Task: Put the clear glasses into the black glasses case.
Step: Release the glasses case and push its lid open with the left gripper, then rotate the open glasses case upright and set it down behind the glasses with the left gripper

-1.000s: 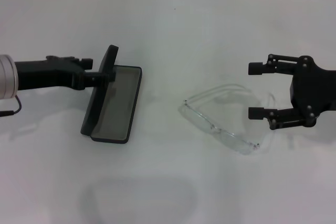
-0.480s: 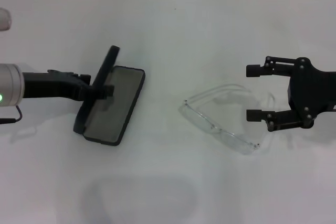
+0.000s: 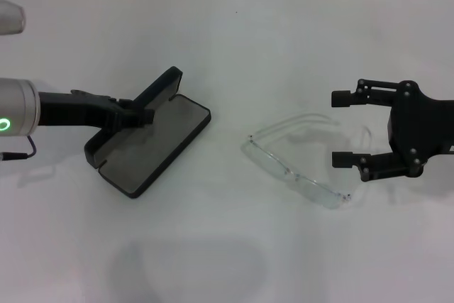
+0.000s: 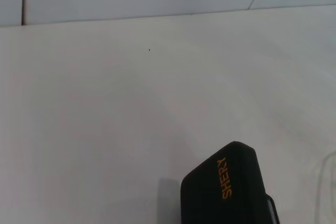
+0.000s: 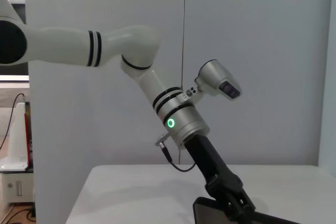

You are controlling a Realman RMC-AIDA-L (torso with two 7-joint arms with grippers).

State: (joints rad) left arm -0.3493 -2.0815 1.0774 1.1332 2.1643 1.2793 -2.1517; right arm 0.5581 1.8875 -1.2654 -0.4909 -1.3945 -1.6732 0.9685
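The black glasses case (image 3: pixel 152 148) lies open on the white table, left of centre, grey lining up and its lid raised along the far-left side. My left gripper (image 3: pixel 142 113) is closing on that lid. In the left wrist view the lid (image 4: pixel 227 190) shows its orange "SHERY" lettering. The clear glasses (image 3: pixel 296 160) rest on the table right of centre, lenses toward me and arms pointing away. Just right of the glasses, my right gripper (image 3: pixel 340 128) is open, with one clear arm lying between its fingers. In the right wrist view the left gripper (image 5: pixel 232 199) is closing on the case (image 5: pixel 209 212).
The table (image 3: pixel 234 40) is white, with a tiled wall edge along the back. A small dark speck (image 3: pixel 237 12) marks the far tabletop. A bare gap of table separates the case from the glasses.
The left gripper has swung the case round, so its far end now points right toward the glasses and the tray lies diagonally. The right gripper has crept slightly lower.
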